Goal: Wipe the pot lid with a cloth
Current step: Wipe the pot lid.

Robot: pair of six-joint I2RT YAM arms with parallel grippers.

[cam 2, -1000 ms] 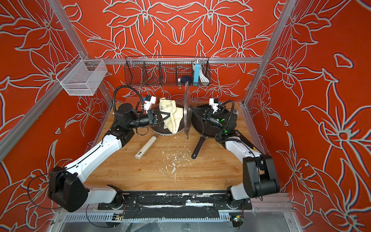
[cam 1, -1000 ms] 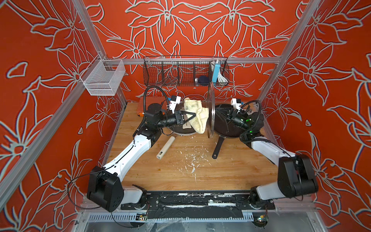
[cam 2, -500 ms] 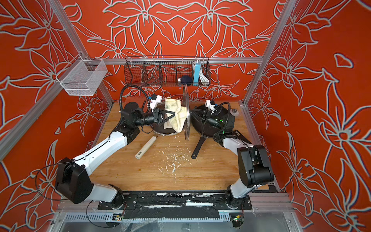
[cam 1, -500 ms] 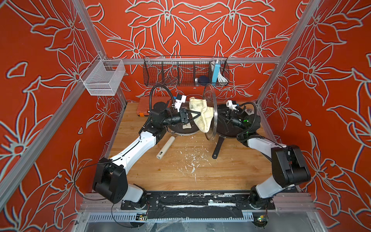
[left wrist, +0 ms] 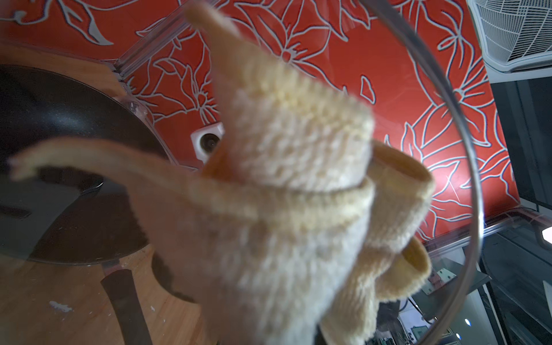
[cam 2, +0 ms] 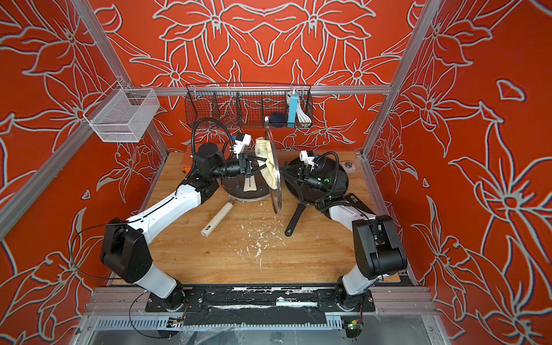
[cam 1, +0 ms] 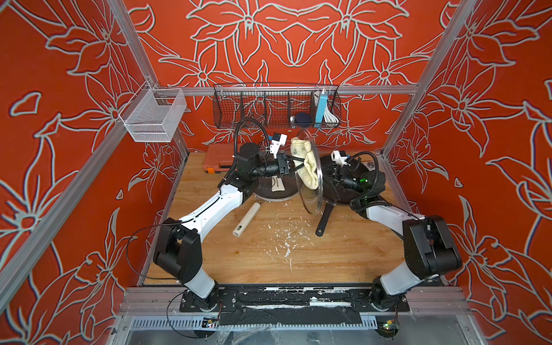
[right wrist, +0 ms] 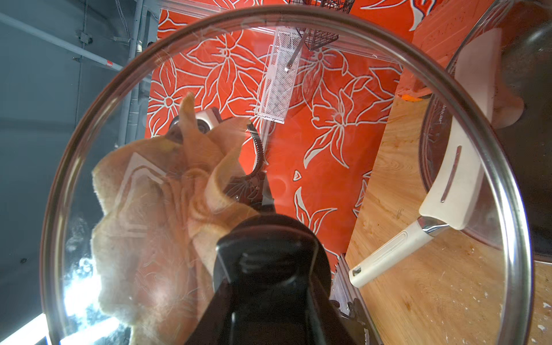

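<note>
So the lid (cam 1: pixel 308 195) is a round glass disc with a thin metal rim and a black knob (right wrist: pixel 268 248). It's held up on edge, tilted a bit, toward 12 o'clock of the wooden table (cam 1: pixel 268 263). The right gripper (cam 2: pixel 284 175) is on its 3 o'clock side, clamped onto the knob. The left gripper (cam 1: pixel 294 167) is at the lid's 9 o'clock, pinched tight on the cloth (cam 1: pixel 307 168), a fluffy pale-yellow terry rag bunched into folds. In the right wrist view the cloth looks squashed flat against the glass. A matte black pan (cam 2: pixel 298 198) sits under the right arm, handle pointing to 7 o'clock. A flat white spatula (cam 1: pixel 277 185) lies in a dark round skillet (cam 1: pixel 288 193) at the lid's 9 o'clock. White crumbs (cam 1: pixel 286 245) dot the wood toward 6 o'clock.
</note>
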